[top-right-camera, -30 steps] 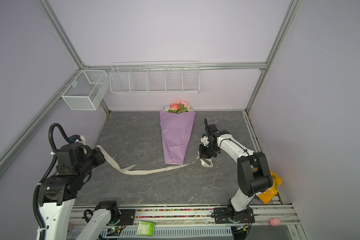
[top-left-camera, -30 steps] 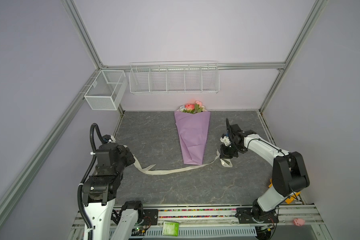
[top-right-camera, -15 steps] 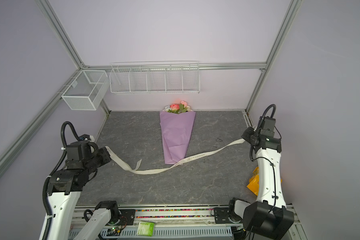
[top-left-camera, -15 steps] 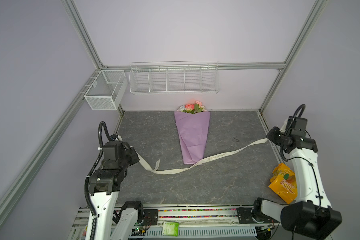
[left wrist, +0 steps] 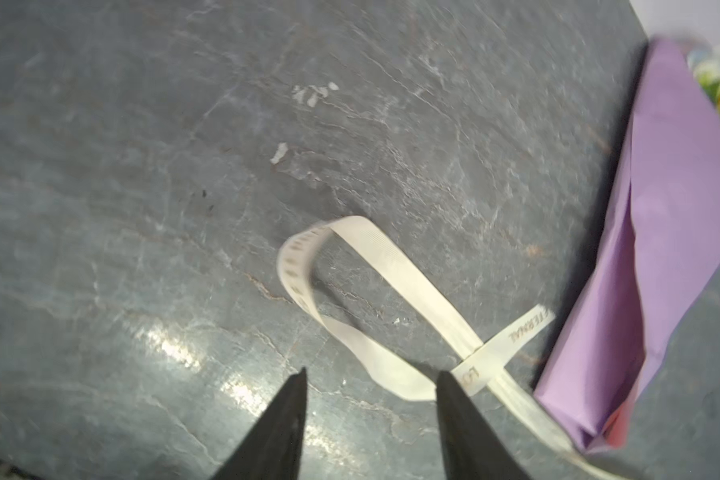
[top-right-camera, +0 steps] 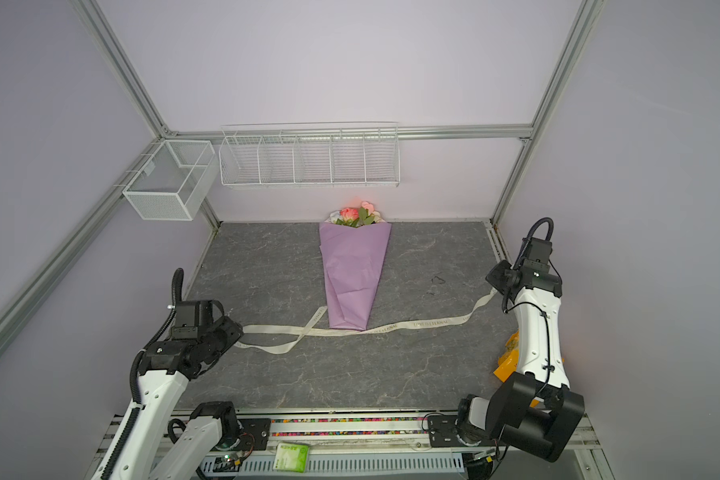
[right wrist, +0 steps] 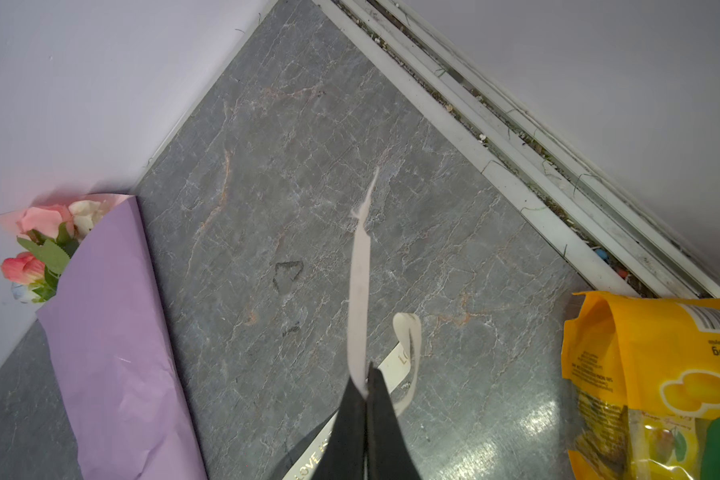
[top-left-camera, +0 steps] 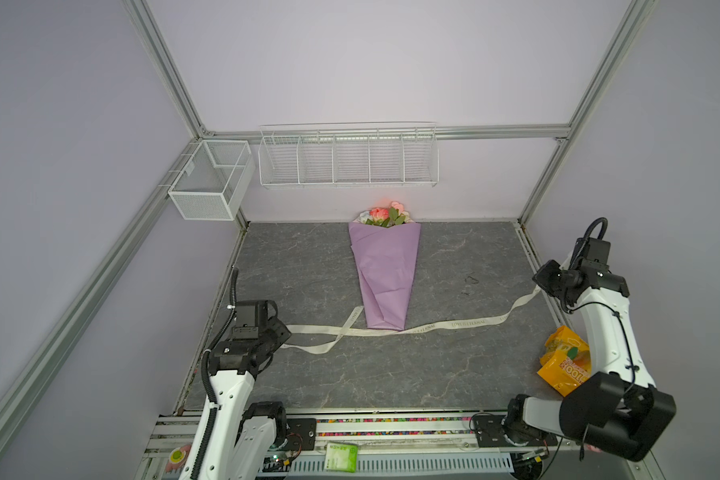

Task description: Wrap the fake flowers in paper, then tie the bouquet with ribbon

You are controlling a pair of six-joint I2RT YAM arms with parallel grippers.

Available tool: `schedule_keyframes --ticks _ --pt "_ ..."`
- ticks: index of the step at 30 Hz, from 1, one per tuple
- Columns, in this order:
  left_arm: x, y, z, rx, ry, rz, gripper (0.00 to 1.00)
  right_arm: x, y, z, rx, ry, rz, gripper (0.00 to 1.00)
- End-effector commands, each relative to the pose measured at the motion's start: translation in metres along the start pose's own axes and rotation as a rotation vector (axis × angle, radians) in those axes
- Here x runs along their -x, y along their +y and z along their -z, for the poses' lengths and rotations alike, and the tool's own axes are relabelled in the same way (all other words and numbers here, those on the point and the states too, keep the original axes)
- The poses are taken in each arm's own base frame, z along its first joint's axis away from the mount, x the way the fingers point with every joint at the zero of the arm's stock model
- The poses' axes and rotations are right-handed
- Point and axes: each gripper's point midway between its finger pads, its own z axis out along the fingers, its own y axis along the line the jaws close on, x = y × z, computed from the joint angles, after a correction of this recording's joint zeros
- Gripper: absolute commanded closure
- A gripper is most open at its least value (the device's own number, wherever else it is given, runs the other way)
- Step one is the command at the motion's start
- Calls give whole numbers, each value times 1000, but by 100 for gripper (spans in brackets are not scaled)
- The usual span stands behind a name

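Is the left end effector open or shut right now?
The left end effector is open: in its wrist view the fingers stand well apart, and the ribbon lies slack on the table.

i see pale lilac walls (top-left-camera: 371, 62) framed by aluminium posts (top-left-camera: 165, 66), a grey marbled floor (top-left-camera: 308, 266), a white wire shelf (top-left-camera: 348, 156) and mesh basket (top-left-camera: 208, 183) mounted above.

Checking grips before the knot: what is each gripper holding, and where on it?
Right gripper pinches the ribbon near one end, a tail poking past. Left gripper is open, holding nothing.
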Motion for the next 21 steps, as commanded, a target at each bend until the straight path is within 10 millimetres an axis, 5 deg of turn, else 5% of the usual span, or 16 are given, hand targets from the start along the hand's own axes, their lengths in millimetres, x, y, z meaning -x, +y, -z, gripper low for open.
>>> schedule_keyframes --ticks 1,5,10,16,21 --pt "22 -13 18 -41 -85 24 43 1 12 10 67 -12 39 94" --pt "14 -56 6 -229 2 -81 47 -5 19 6 111 25 45 94" --pt "-37 -100 -29 -207 216 -400 48 -16 27 -2 163 68 41 93" --pt "-76 -121 -75 -108 415 -584 52 -25 30 -6 184 104 50 93" --pt "-97 -143 -92 -120 492 -711 53 -28 30 -7 183 119 59 93"
